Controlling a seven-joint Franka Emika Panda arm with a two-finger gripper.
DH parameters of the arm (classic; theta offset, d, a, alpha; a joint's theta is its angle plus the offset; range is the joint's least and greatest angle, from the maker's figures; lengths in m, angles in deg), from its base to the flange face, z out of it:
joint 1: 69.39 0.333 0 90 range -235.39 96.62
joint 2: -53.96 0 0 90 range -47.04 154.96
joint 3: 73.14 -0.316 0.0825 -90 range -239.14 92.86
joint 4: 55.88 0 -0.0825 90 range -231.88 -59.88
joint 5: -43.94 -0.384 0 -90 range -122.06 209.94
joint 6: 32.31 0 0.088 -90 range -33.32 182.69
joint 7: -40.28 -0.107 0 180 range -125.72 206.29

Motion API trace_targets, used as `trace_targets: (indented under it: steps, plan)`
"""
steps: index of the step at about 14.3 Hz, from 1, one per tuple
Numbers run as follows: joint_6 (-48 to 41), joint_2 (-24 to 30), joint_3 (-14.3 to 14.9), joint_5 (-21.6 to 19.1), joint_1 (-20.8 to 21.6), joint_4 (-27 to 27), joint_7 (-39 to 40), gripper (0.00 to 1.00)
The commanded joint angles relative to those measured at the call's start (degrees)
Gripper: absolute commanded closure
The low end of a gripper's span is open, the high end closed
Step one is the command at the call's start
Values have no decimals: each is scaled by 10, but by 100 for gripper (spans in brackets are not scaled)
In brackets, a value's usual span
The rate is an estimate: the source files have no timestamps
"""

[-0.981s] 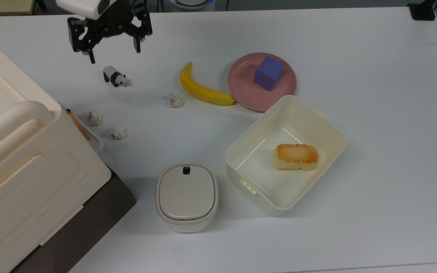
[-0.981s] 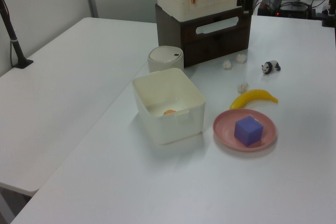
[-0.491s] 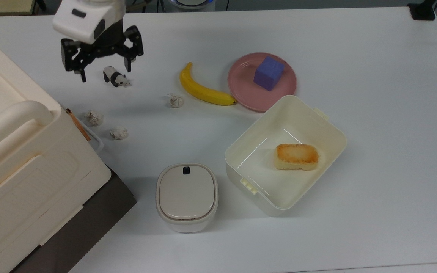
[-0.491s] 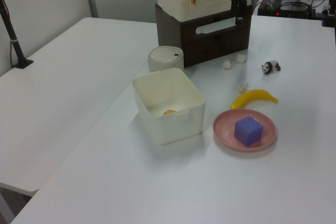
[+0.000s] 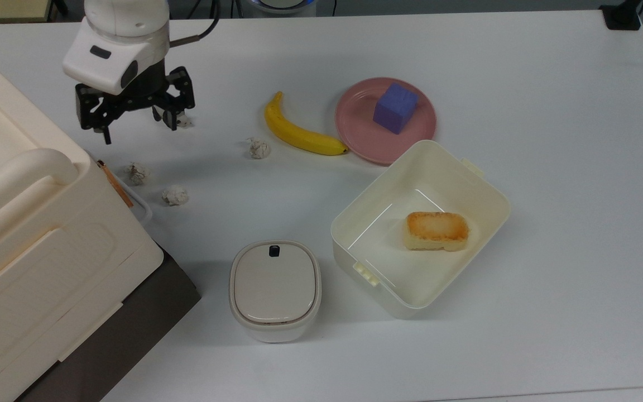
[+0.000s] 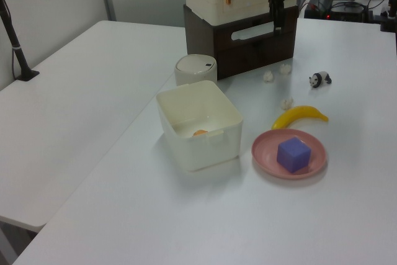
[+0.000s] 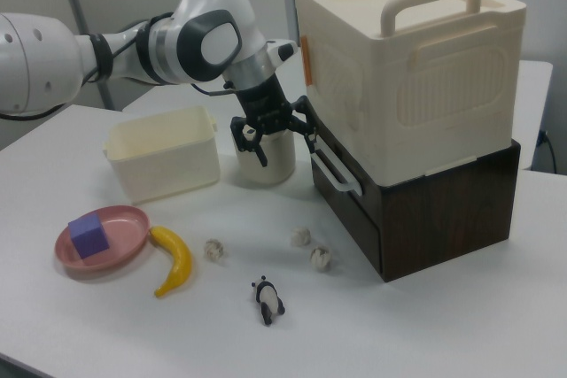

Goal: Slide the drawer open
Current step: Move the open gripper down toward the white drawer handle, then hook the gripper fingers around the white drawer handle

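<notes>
Above the worktop (image 5: 522, 84), the pincer (image 7: 274, 136) hangs with fingers spread, just off the drawer (image 7: 350, 192) front; likely lining up to hook its white handle (image 7: 334, 170).

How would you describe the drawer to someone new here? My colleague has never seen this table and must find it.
Find the big cream box with arched handles; it sits on a dark brown wooden base. The drawer is in that base's front, facing the paper balls on the white table. A white loop handle marks it out.
</notes>
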Motion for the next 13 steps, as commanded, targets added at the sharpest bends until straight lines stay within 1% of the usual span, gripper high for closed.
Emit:
trace_targets:
  steps: [1, 5, 8, 10, 13]
  plan:
    - [28, -8, 10, 15, 0, -1, -2, 0]
    - [35, -23, 15, 17, -4, -1, -2, 0]
    - [60, -37, 15, 17, -6, -1, -3, 0]
    - [65, -39, 15, 18, -5, -1, -14, 0]
    - [69, -47, 16, 35, -4, -1, -21, 0]
